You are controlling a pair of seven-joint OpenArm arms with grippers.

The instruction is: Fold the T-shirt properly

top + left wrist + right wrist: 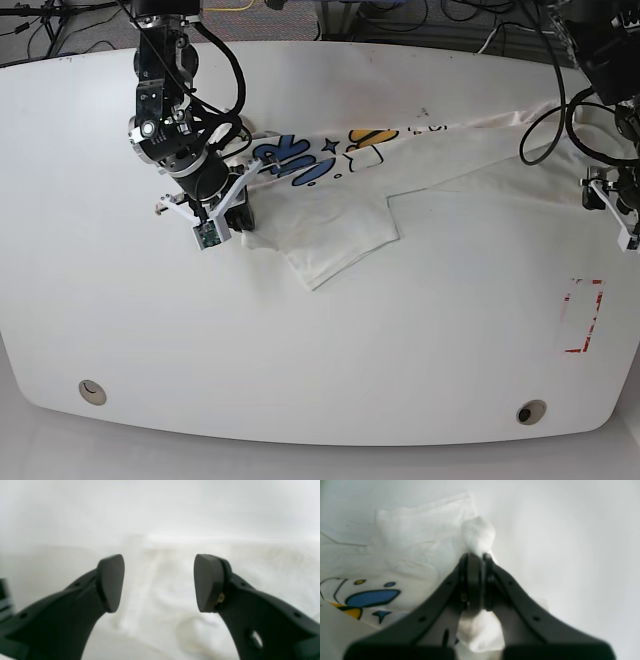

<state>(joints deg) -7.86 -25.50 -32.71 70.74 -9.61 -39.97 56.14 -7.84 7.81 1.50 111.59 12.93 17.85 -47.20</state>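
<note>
At nine o'clock on the counter (320, 380), right pincer (243, 214) clamps the T-shirt (340, 235).
Shirt stretches toward three o'clock, where left pincer (159, 583) gapes empty.

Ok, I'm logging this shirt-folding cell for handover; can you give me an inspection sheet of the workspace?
Surface: white table, red-marked rectangle near one edge.
Job's things: T-shirt partly spread, print showing, sleeve loose.
Clutter: nothing seen.
Grippers: right claw shut on a bunch of T-shirt cloth; left claw open over white cloth, holding nothing.
Cables: black cables run along the arms and behind the table.
Surroundings: more cables on the floor beyond.
</note>
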